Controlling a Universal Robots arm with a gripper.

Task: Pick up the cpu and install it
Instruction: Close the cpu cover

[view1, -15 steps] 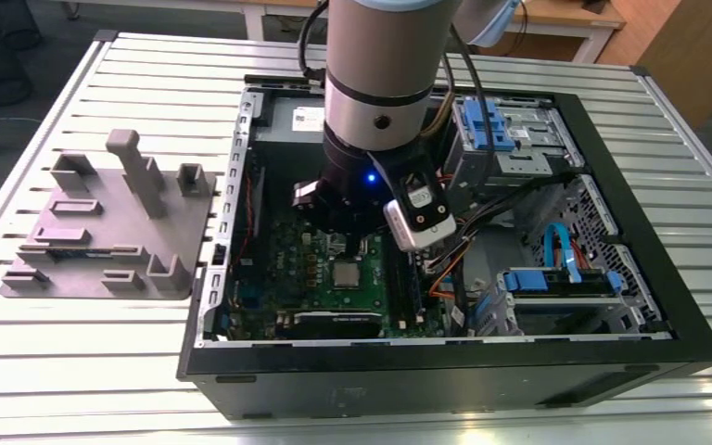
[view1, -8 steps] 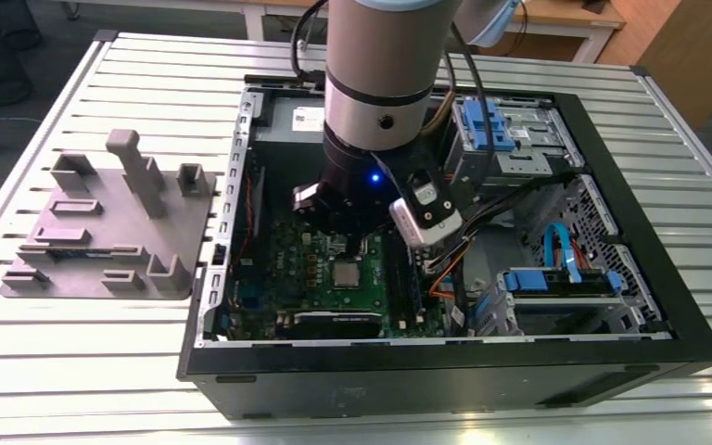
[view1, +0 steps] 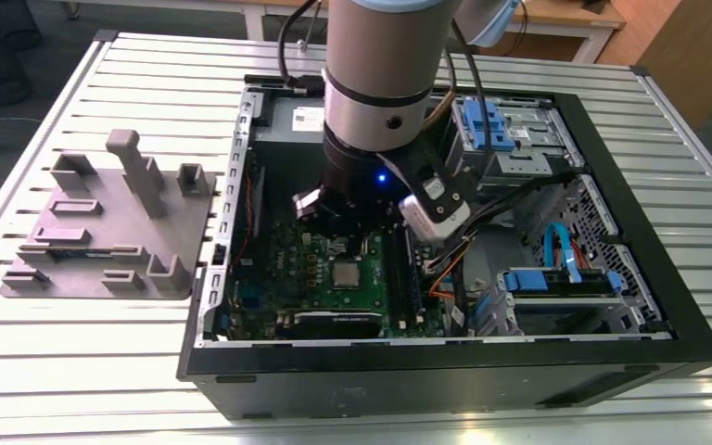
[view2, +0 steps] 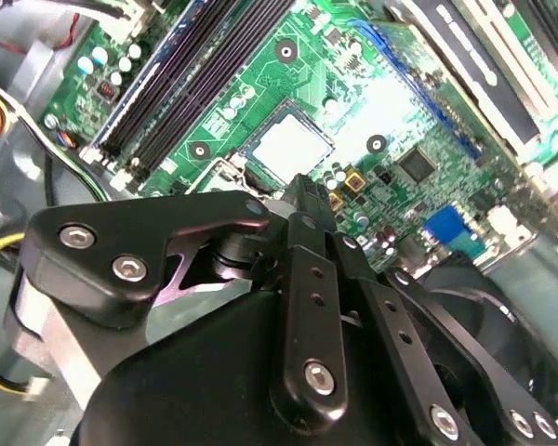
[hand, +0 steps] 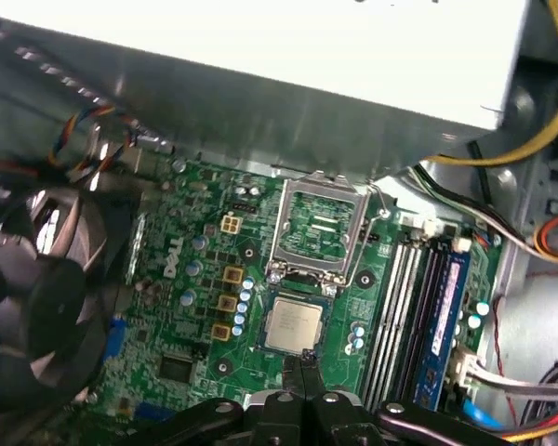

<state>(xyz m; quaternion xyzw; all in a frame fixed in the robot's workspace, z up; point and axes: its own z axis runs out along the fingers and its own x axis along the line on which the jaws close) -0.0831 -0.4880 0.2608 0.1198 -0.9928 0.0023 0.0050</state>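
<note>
The cpu (hand: 294, 324) is a small silver square lying flat in its socket on the green motherboard (hand: 186, 325); it also shows in the exterior view (view1: 348, 273) and in the second wrist view (view2: 288, 144). The socket's metal retention frame (hand: 316, 228) stands flipped open beside it. My gripper (hand: 303, 360) is shut with its black fingertips pressed together and nothing between them. It hovers just off one edge of the cpu, its tips (view2: 302, 186) close above the board. In the exterior view the arm (view1: 375, 111) reaches down into the open computer case (view1: 653, 278).
A grey power supply (hand: 260, 56) borders the socket's open frame. A black fan (hand: 37, 297) sits on one side of the board, memory sticks (hand: 428, 297) and loose cables (hand: 502, 149) on the other. A grey parts fixture (view1: 108, 232) stands outside the case, on the exterior view's left.
</note>
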